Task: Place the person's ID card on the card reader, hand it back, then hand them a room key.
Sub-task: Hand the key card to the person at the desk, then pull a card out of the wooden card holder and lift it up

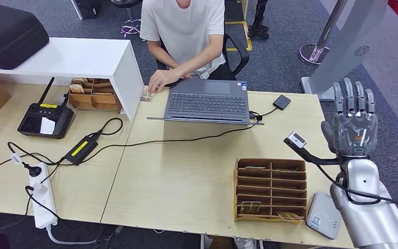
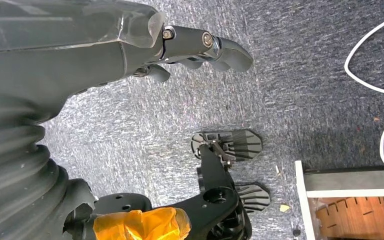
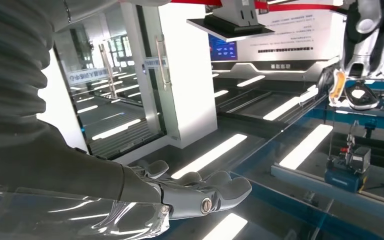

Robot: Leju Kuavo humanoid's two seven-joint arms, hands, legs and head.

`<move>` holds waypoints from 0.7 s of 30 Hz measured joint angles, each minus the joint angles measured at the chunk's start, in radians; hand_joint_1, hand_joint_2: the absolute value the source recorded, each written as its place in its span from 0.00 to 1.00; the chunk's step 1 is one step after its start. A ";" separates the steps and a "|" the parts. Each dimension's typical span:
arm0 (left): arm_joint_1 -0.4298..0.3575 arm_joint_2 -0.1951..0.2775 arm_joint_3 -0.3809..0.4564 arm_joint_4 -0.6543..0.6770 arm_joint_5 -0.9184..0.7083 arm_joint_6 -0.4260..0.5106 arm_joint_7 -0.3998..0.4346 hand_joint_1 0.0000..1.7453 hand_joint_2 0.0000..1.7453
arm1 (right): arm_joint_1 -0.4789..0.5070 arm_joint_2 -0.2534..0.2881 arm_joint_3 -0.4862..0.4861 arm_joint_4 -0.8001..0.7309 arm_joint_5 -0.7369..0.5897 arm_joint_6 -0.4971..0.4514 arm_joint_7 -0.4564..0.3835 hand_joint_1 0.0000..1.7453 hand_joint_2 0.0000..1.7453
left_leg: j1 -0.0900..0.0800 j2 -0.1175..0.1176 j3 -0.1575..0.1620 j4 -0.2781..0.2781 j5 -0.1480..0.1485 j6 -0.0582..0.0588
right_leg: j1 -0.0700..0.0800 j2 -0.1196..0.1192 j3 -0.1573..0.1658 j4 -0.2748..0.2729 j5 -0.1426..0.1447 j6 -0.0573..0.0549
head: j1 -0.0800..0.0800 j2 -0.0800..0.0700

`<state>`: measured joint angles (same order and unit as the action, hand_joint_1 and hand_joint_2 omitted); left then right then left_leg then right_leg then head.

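My right hand [image 1: 353, 122] is raised above the table's right edge, fingers straight and spread, holding nothing; in the right wrist view its fingers [image 3: 215, 190] point up at the ceiling. The white card reader [image 1: 322, 215] lies at the near right corner, just below that arm. Beside it stands a wooden slotted tray [image 1: 271, 189] with room key cards [image 1: 250, 207] in its front slots. Across the table a person's hand [image 1: 159, 80] rests on a small card [image 1: 146, 94] next to the laptop. My left hand [image 2: 200, 47] hangs over the carpet, empty.
An open laptop [image 1: 207, 102] sits in front of the seated person, its cable running across the table [image 1: 186, 176]. A white shelf [image 1: 83, 59], a black controller [image 1: 45, 119], a power strip [image 1: 40, 194] and a second wooden tray [image 1: 94, 96] crowd the left side.
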<state>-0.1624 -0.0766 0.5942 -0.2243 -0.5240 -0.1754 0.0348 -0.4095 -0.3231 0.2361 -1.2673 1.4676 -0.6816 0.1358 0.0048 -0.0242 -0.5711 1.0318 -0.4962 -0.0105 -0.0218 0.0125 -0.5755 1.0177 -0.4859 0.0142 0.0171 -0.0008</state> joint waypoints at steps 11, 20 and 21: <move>0.018 0.013 0.006 0.000 0.018 0.002 -0.025 0.00 1.00 | 0.225 -0.017 -0.033 -0.302 -0.027 -0.010 -0.085 0.00 0.00 | 0.000 0.000 -0.001 0.000 -0.001 0.001 | 0.000 0.000 0.000 0.000 -0.001 0.000 | 0.000 0.000; 0.019 0.014 0.011 0.000 0.017 0.002 -0.028 0.00 1.00 | 0.354 0.058 -0.114 -0.485 -0.059 -0.010 -0.232 0.00 0.00 | 0.000 0.000 -0.001 0.000 -0.001 0.001 | 0.000 0.000 0.000 0.000 -0.001 0.000 | 0.000 0.000; 0.019 0.014 0.011 0.000 0.017 0.002 -0.028 0.00 1.00 | 0.362 0.064 -0.121 -0.494 -0.065 -0.010 -0.240 0.00 0.00 | 0.000 0.001 -0.001 0.000 -0.001 0.001 | 0.000 0.000 0.000 0.000 -0.001 0.000 | 0.000 0.000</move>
<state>-0.1435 -0.0629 0.6057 -0.2243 -0.5067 -0.1732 0.0065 -0.0478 -0.2594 0.1149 -1.7609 1.4029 -0.6917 -0.1045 0.0048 -0.0237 -0.5716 1.0314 -0.4971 -0.0094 -0.0218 0.0122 -0.5758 1.0174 -0.4865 0.0145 0.0170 -0.0008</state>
